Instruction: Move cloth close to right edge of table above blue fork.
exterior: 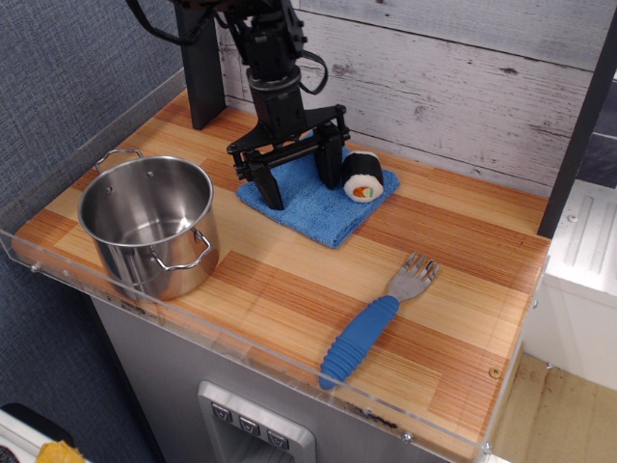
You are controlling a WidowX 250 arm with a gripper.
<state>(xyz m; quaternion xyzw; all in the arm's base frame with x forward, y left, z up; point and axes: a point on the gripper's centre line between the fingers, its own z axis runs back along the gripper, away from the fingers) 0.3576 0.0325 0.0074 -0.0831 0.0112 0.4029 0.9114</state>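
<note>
While my fingers [299, 174] stand spread wide, planted tips-down on the cloth [310, 195], I hold nothing between them; they straddle the blue towel's back half, one tip near its left corner, the other near its middle just beside a sushi roll [363, 178]. Whether the tips press hard into the terry or only rest on it, I cannot tell from this view.

So the cloth lies directly beneath me, at the back of the worktop [463, 289] and left of centre. It is a folded square turned like a diamond, one corner pointing toward the front, so it has no real long axis to line up with. The sushi roll sits on its right corner, touching the fabric, and I judge it may ride along or tumble off if the cloth is dragged.

The fork [371, 323] lies well apart, toward the front right, its tines pointing to the back right and its ribbed handle running down to the front rim. The spot I want, by the right edge and behind the fork, is bare wood, off to my right. A steel pot [149, 224] stands to the left, clear of that path.
</note>
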